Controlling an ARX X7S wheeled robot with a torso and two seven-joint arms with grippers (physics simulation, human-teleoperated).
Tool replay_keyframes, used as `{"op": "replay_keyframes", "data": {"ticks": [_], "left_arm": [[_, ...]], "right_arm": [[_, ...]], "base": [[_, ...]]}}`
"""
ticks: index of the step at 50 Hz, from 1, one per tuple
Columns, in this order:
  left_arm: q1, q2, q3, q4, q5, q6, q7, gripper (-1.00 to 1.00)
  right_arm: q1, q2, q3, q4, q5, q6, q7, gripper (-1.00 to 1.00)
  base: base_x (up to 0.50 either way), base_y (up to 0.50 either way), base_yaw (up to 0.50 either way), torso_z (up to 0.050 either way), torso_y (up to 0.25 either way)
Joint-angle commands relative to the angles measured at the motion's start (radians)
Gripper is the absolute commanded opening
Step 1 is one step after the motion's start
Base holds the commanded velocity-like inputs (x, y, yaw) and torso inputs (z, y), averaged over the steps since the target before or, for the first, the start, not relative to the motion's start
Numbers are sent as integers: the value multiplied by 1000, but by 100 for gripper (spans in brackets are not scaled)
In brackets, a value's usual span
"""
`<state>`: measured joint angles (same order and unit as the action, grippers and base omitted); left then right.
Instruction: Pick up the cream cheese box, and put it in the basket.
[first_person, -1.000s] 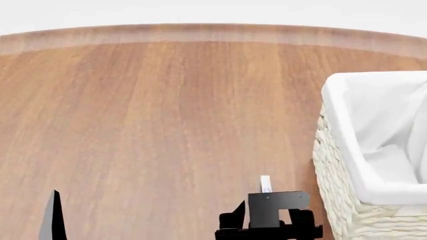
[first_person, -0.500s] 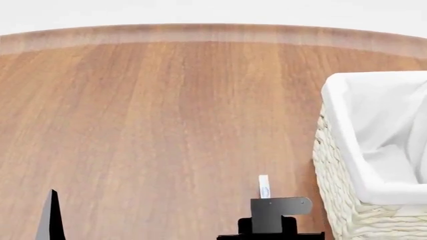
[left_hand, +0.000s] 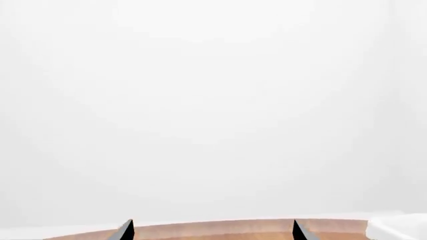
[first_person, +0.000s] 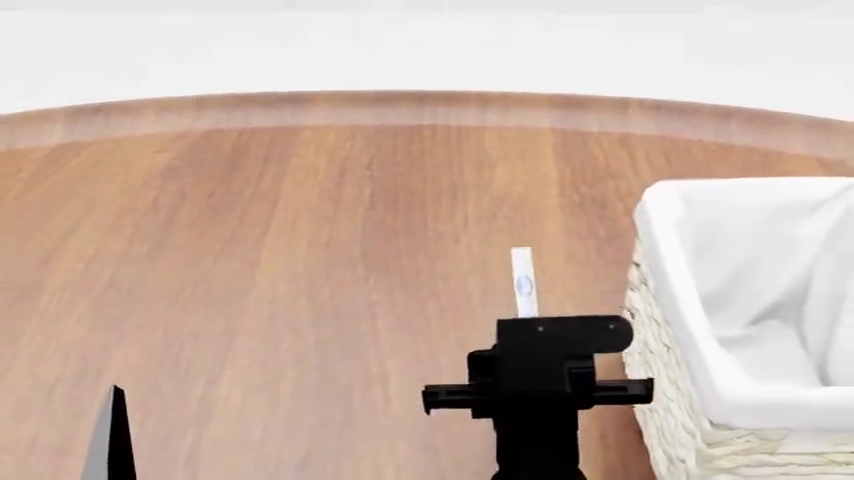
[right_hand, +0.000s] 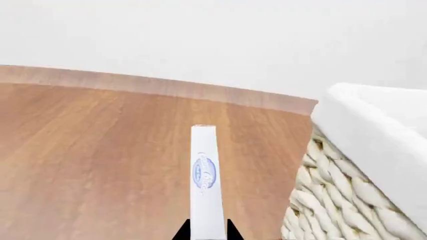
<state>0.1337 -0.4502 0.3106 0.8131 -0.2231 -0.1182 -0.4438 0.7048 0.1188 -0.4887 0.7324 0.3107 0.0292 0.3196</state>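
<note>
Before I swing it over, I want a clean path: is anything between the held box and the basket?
Nothing visible: only bare wooden table separates the thin white cream cheese box from the cream wicker basket.

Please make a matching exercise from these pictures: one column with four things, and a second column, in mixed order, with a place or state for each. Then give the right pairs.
Things:
1. cream cheese box
2. basket
3. left gripper
4. table

Places or states:
A. woven, with white cloth folded over its rim
B. held on edge in the right gripper
C. brown wood surface with a curved far edge
D. fingertips apart, nothing between them

Pairs: 1-B, 2-A, 3-D, 4-C
</note>
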Motion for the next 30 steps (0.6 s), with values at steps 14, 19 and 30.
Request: {"op": "replay_keyframes", "data": {"ticks": [14, 19, 30], "left_arm": [[-3, -9, 18, -2, 12, -5, 1, 100], [-2, -8, 14, -4, 7, 3, -1, 100], [1, -12, 11, 10, 5, 24, -2, 100]], "right_arm": [[-45, 168, -21, -899, 48, 431, 155, -100], [-9, 194, 5, -1039, 87, 519, 177, -100], [72, 269, 105, -1076, 171, 592, 139, -100]], "base": [[0, 0, 0, 0, 250], [0, 0, 0, 0, 155], [0, 0, 0, 0, 0]]}}
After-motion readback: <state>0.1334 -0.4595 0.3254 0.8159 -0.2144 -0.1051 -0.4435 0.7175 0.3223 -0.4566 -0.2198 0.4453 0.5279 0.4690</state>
